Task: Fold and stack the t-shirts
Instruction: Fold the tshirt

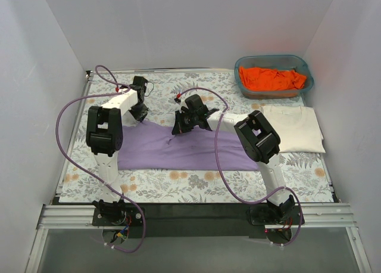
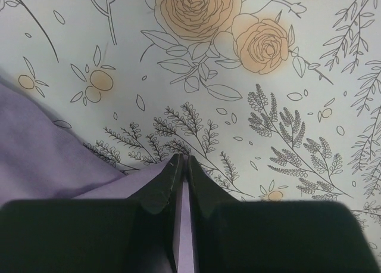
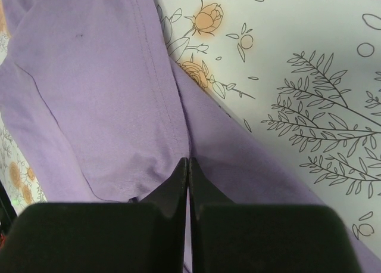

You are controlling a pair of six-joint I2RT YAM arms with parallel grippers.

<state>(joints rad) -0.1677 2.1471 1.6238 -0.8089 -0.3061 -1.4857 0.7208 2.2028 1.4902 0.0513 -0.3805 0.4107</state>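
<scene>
On tablecloth [image 1: 196,182] | left hand [image 2: 181,166] clenched on lavender t-shirt [image 1: 178,149] | right hand [image 3: 188,166] pinching it

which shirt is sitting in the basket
The orange t-shirt, crumpled in the teal basket; the purple t-shirt lies spread out, the white t-shirt folded.

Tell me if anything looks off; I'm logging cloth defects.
A small dark speck marks the lavender shirt. Otherwise only the orange shirt stands out, lying crumpled and unfolded in the teal basket.
</scene>
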